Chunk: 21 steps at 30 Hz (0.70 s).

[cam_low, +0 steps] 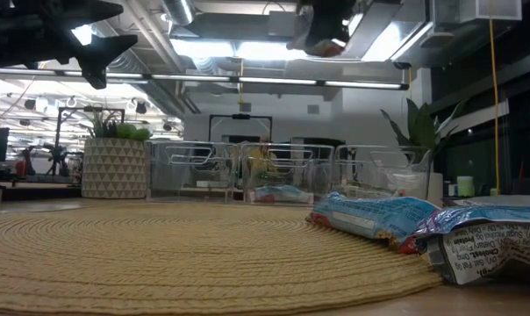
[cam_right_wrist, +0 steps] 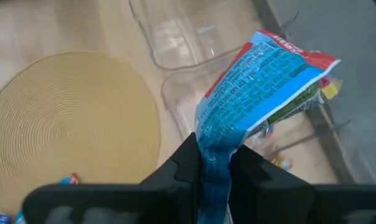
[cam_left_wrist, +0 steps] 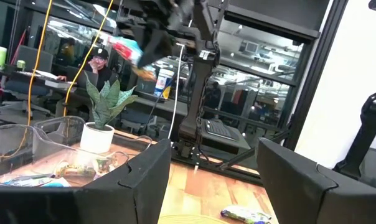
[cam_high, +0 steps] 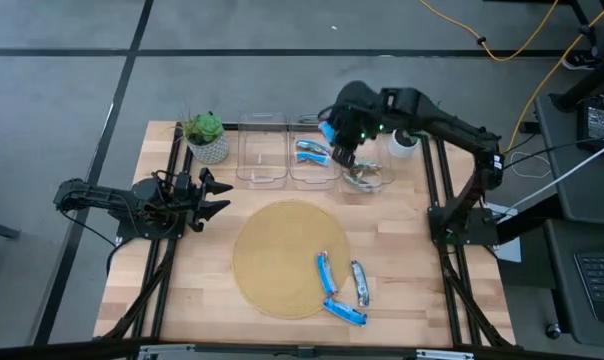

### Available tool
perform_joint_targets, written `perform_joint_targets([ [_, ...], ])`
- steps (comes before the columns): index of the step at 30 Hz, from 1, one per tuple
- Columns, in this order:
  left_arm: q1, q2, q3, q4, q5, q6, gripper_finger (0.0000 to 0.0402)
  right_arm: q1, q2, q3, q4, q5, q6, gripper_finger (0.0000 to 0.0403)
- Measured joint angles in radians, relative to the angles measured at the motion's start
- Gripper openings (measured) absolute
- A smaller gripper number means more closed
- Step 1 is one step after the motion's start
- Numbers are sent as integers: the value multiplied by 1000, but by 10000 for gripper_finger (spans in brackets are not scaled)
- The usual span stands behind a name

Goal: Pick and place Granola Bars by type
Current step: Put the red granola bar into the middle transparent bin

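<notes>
My right gripper (cam_high: 340, 150) hangs above the clear bins at the table's far edge, shut on a blue granola bar (cam_right_wrist: 256, 87). The middle bin (cam_high: 312, 170) has blue bars (cam_high: 312, 152) in it. The right bin (cam_high: 374, 184) has silvery bars (cam_high: 362, 175), and the left bin (cam_high: 262, 150) shows none. One blue bar lies on the right part of the round woven mat (cam_high: 277, 255), and another blue bar and one silvery bar lie by its right edge. My left gripper (cam_high: 222, 196) waits open at the table's left side, holding nothing. My right gripper pinches one end of the blue bar's wrapper (cam_right_wrist: 214, 163) between its two fingers. The fingers slant downward from above. The rest of the bar sticks out past the fingertips, lifted clear above the bins.
A potted plant (cam_high: 206, 137) stands at the far left beside the bins, and a second one in a white pot (cam_high: 402, 143) stands at the far right. Bare wood lies around the mat on the near and left sides.
</notes>
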State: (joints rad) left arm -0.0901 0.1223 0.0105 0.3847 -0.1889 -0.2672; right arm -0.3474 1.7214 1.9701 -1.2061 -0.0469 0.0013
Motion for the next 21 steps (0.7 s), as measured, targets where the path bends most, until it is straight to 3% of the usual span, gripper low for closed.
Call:
perform_joint_targets([
  [13,0,0,0,0,0,0,226,-162,24,0,126,-247,-298,57],
  [21,0,0,0,0,0,0,226,-162,137,0,145,-291,-426,57],
])
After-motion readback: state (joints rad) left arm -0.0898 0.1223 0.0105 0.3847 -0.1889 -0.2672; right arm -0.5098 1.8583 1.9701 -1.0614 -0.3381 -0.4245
